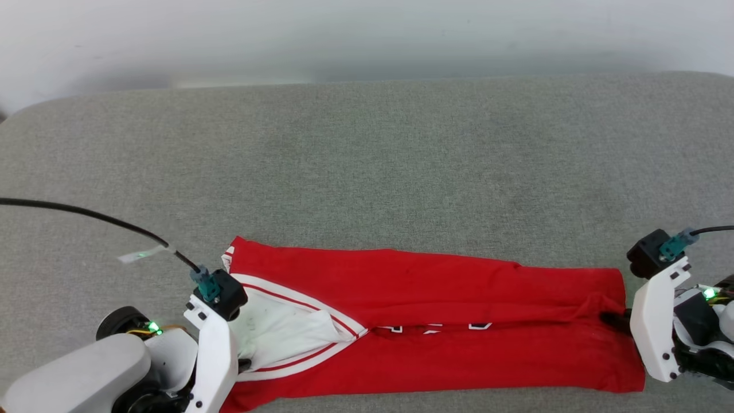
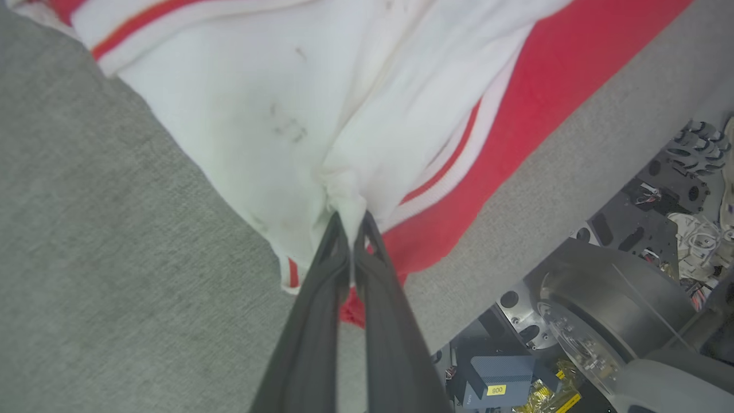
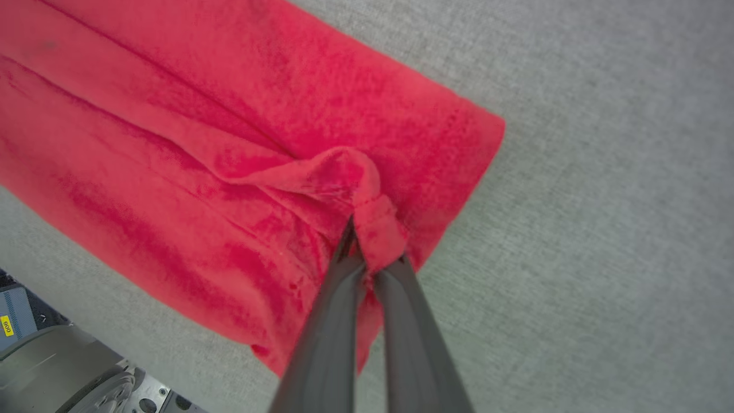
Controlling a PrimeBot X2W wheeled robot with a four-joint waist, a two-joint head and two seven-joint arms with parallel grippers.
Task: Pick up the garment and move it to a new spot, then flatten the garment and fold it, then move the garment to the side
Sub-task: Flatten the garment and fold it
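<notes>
The garment (image 1: 436, 321) lies stretched sideways along the near edge of the grey padded table (image 1: 367, 160), folded lengthwise, red with a white sleeve at its left end and bits of white-edged lettering showing at the fold. My left gripper (image 2: 351, 221) is shut on a pinch of the white sleeve cloth (image 2: 275, 115). In the head view the left gripper (image 1: 243, 362) sits at the garment's left end. My right gripper (image 3: 370, 261) is shut on a bunched fold of the red hem (image 3: 344, 172), at the garment's right end (image 1: 613, 318).
The grey table stretches far behind the garment to a pale wall. A black cable (image 1: 92, 218) runs over the table to my left wrist. Beyond the near edge the left wrist view has the robot's base (image 2: 602, 321) and floor clutter.
</notes>
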